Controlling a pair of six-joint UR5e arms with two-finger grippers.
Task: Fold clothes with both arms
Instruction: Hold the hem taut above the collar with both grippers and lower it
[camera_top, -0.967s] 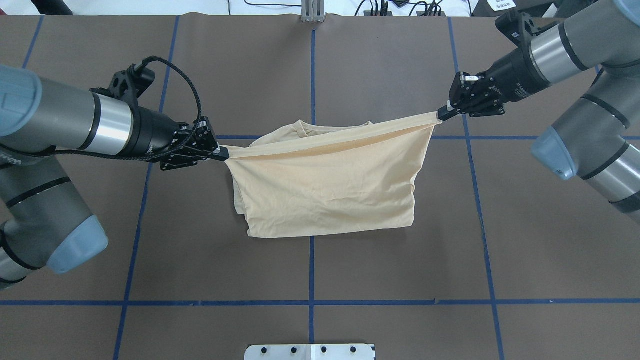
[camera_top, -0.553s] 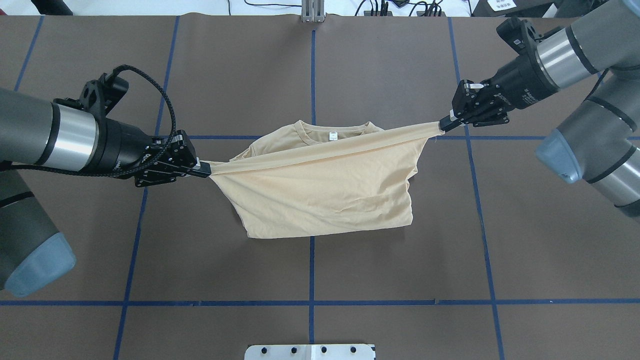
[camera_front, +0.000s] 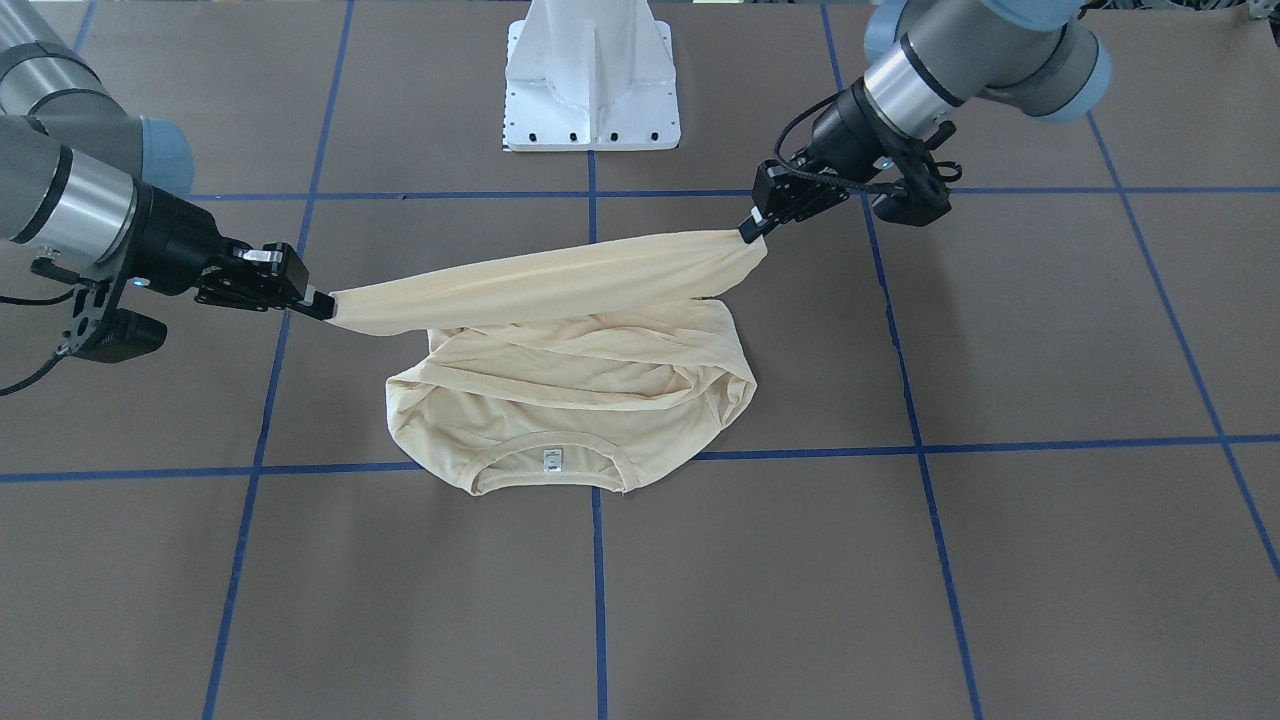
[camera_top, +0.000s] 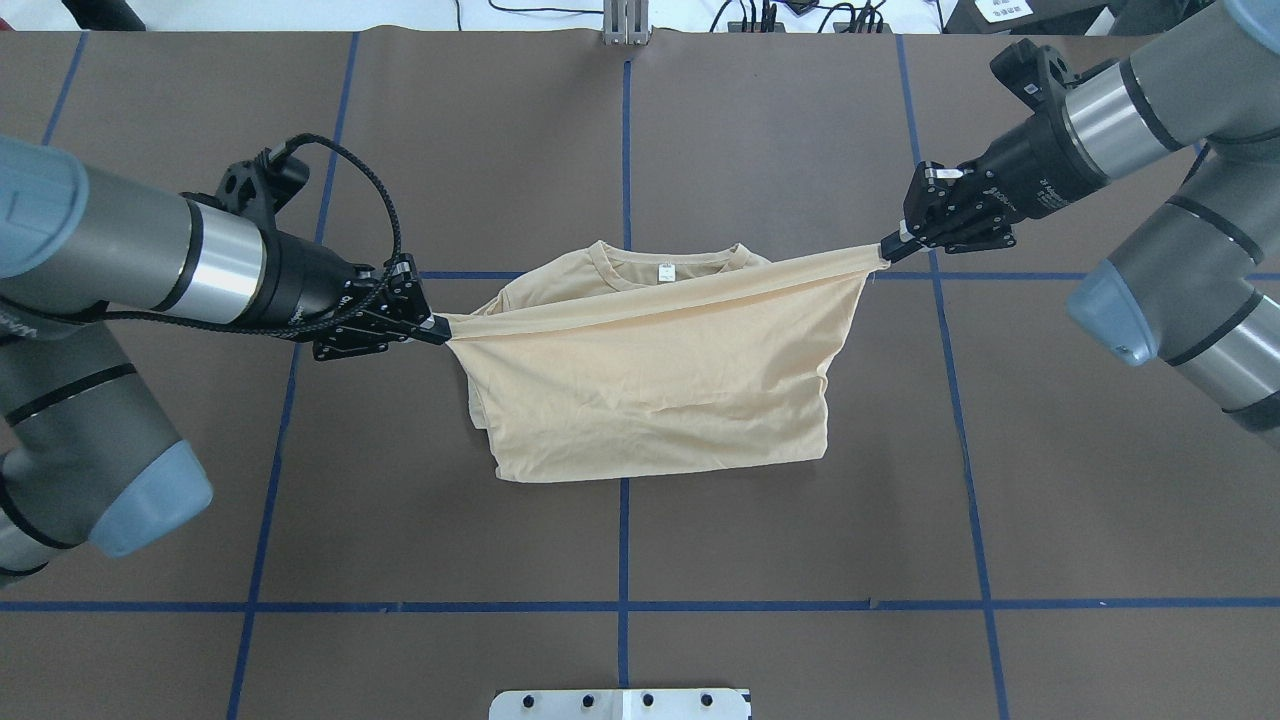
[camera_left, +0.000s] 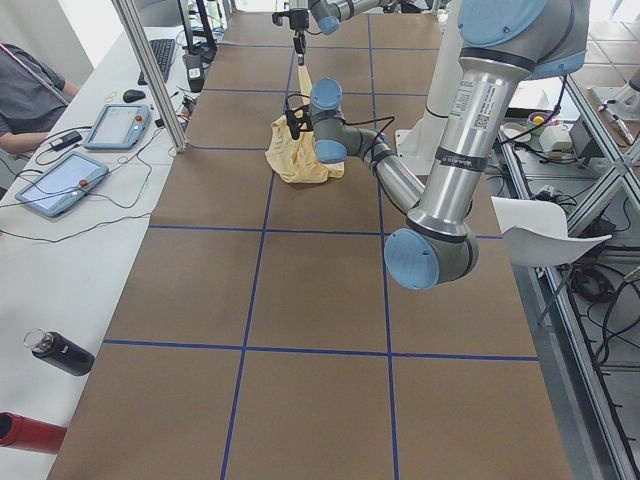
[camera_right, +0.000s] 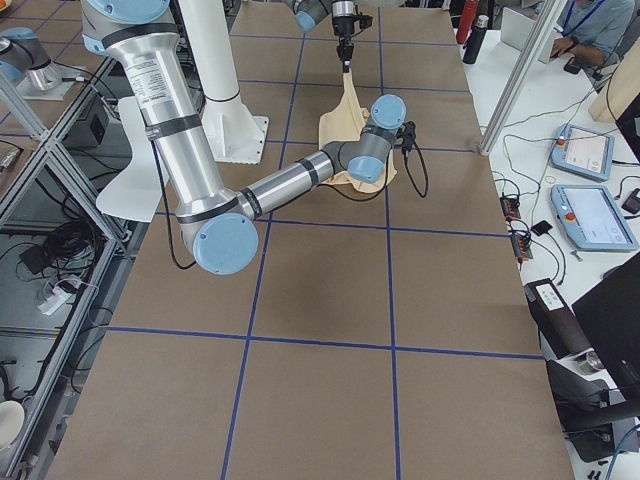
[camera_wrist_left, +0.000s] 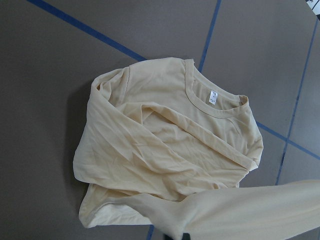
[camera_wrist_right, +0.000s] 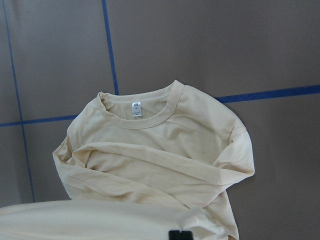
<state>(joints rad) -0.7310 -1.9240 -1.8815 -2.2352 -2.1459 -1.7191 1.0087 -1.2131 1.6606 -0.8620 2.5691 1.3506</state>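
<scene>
The cream T-shirt (camera_top: 650, 390) lies on the brown table, its hem edge lifted and stretched taut between both grippers. My left gripper (camera_top: 437, 328) is shut on the hem's left corner; in the front-facing view it (camera_front: 748, 233) is on the right. My right gripper (camera_top: 885, 247) is shut on the hem's right corner, also shown in the front-facing view (camera_front: 325, 305). The ribbed neck with its white label (camera_top: 664, 271) rests on the table on the far side. The wrist views show the collar and label (camera_wrist_left: 213, 98) (camera_wrist_right: 136, 109) below the lifted edge. The print is hidden.
The brown table (camera_top: 800, 560) is marked with blue tape lines (camera_top: 622, 540). The white pedestal base (camera_front: 592, 75) stands at the robot's side. Operator desks with tablets (camera_left: 60, 180) and bottles (camera_left: 60, 352) flank the far edge.
The left gripper shifted a little to the left, then came back right, still holding the hem. The lifted hem edge has shifted a little, uncovering the collar and label. The right gripper barely moved.
</scene>
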